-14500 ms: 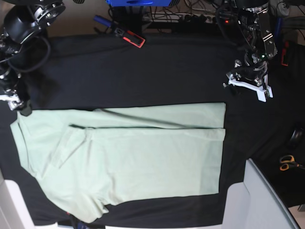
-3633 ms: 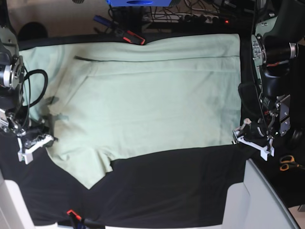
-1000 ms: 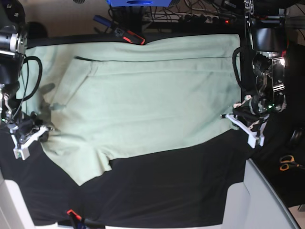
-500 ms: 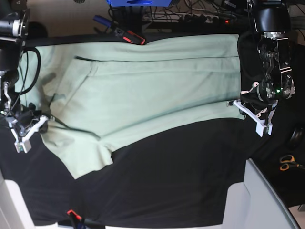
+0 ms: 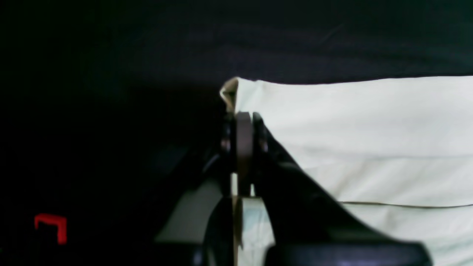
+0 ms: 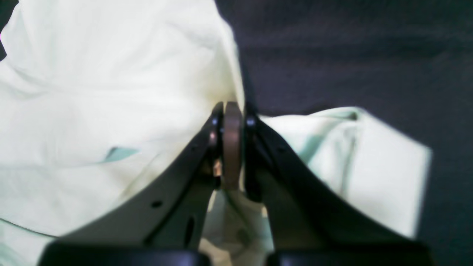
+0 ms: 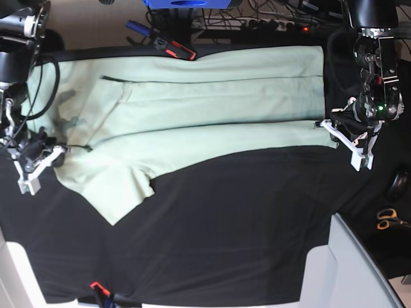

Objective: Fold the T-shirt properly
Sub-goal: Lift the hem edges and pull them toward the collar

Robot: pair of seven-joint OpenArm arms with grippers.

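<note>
1. The black table cloth (image 7: 244,218) lies bare from 4 to 8 o'clock, so a gripper could pass there.
2. The pale mint-green cotton T-shirt (image 7: 192,109) covers the 9 to 2 o'clock band.
3. At 5 o'clock a grey-white panel (image 7: 350,269) blocks the corner, with yellow-handled scissors (image 7: 387,219) beside it.
4. At 12 o'clock a red-and-black tool (image 7: 174,49) and cables crowd the edge.
</note>
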